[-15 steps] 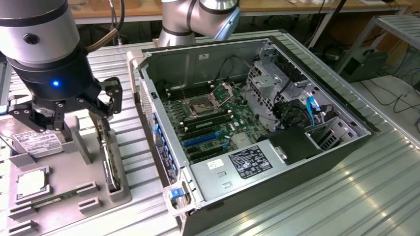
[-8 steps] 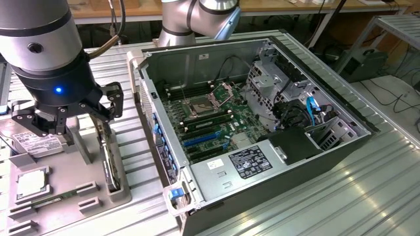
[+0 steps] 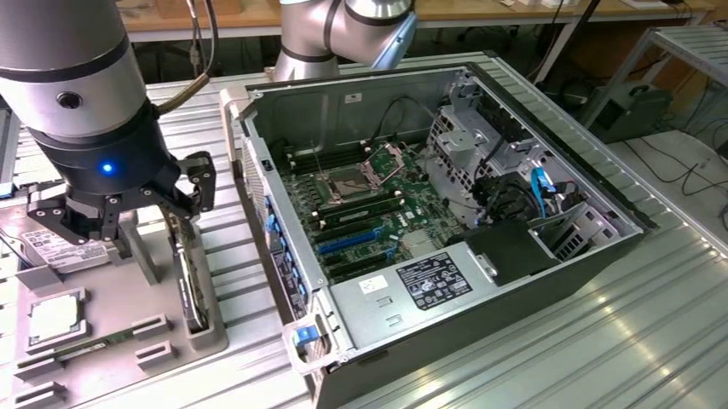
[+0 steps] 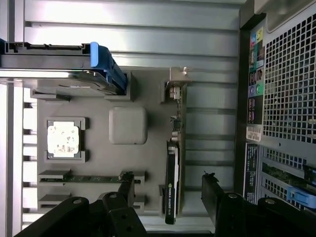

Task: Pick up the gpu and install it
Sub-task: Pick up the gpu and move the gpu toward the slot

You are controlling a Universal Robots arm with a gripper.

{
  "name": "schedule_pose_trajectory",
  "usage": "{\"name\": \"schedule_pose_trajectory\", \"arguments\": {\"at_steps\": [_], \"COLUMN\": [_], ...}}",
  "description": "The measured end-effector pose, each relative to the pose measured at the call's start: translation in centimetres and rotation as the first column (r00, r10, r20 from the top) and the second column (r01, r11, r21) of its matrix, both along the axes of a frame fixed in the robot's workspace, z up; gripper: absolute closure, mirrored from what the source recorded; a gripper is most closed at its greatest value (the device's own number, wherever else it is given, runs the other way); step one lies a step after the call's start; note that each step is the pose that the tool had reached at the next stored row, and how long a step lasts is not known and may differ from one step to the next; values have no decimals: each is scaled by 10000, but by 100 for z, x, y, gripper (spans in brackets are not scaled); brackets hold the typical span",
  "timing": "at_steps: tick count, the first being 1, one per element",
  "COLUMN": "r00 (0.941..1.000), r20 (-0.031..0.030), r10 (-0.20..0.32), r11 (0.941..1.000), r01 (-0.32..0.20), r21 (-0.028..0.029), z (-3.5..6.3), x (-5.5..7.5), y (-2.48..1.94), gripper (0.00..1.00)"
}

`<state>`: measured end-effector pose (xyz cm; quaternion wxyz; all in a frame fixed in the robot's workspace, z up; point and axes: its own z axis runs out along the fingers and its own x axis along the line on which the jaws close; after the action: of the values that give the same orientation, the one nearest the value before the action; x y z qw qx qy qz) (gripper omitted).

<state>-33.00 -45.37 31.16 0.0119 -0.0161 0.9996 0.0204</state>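
While our gripper (image 4: 168, 176) hangs over the tray (image 4: 148, 98) with jaws apart, the gpu (image 4: 175, 148) stands on edge in its slot below their gap; we have neither lifted nor installed it.

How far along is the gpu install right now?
Nothing is finished yet: the gpu stands on edge in its gray fixture tray, ungripped. In hand: the open gripper hovers above the card, one finger lined up on each side. Left: lifting it and seating it in the open computer case, whose blue slots look empty.
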Motion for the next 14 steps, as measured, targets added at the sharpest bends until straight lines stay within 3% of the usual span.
{"name": "schedule_pose_trajectory", "arguments": {"at_steps": [14], "r00": [10000], "r20": [0], "r10": [-2], "r11": [10000], "r01": [2], "r21": [-6], "z": [-219], "x": [84], "y": [-13], "gripper": [34]}}
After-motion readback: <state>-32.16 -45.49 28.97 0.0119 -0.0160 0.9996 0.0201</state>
